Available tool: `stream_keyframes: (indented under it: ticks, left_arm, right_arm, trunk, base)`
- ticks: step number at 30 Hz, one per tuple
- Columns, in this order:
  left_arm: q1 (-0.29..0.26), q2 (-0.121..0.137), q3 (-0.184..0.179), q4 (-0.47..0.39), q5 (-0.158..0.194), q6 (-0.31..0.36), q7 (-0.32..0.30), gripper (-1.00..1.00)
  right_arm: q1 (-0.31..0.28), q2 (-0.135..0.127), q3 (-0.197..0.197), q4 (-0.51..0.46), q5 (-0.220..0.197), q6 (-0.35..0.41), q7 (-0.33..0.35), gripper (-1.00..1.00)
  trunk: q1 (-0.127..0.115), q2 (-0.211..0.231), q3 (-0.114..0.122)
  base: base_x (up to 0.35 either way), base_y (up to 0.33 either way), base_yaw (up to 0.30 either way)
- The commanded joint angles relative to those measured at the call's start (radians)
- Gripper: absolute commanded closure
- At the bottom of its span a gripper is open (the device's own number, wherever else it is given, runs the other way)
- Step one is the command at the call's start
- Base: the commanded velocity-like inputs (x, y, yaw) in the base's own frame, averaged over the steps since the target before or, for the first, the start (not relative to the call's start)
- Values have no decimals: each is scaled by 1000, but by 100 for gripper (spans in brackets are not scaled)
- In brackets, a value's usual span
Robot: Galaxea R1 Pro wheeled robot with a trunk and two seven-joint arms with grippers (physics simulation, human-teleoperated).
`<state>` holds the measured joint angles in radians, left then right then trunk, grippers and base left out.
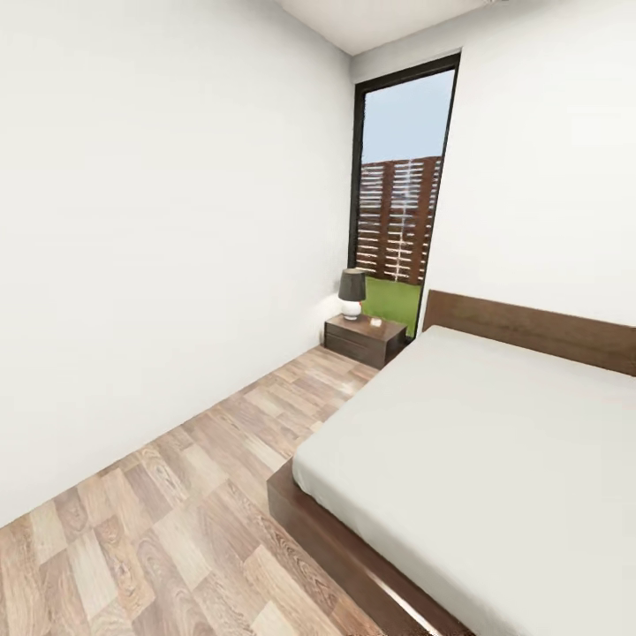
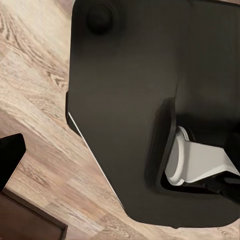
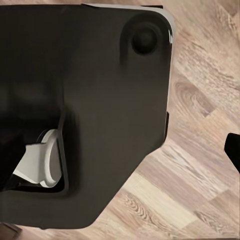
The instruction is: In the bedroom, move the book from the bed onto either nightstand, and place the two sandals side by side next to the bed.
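Bare bed [image 1: 495, 442], nightstand [image 1: 364, 339] w/ lamp [image 1: 352, 292] by window [image 1: 402, 194] — jaws' state indiscernible.

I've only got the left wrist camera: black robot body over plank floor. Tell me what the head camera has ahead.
Observer: A bed lies ahead on the right, with a dark wood frame and an off-white mattress.
Operator: Find me a nightstand.
Observer: One nightstand stands on the floor at the bed's head end, in front of the tall window.
Operator: Say what's on it.
Observer: A lamp with a dark shade, plus a small pale item too small to identify.
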<state>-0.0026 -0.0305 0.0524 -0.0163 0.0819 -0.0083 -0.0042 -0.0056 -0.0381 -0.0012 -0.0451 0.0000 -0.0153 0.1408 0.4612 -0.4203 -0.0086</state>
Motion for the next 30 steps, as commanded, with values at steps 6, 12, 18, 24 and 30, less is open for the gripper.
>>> stream_keyframes:
  ticks: [6,12,18,24,30]
  left_arm:
    - [0,0,4,1,9,-1,0,-100]
    - [0,0,4,1,9,-1,0,-100]
    - [0,0,4,0,9,-1,0,-100]
    - [0,0,4,1,9,-1,0,-100]
    - [0,0,4,1,9,-1,0,-100]
  right_arm:
    - [-1,0,0,1,0,-2,3,-100]
    - [-1,0,0,1,0,-2,3,-100]
    - [-1,0,0,1,0,-2,3,-100]
    - [-1,0,0,1,0,-2,3,-100]
    - [-1,0,0,1,0,-2,3,-100]
  trunk:
    - [-11,20,9]
    - [-11,20,9]
    - [-11,20,9]
    - [-11,20,9]
    - [-11,20,9]
  base:
    - [0,0,-300]
    - [0,0,-300]
    - [0,0,-300]
    - [0,0,-300]
    - [0,0,-300]
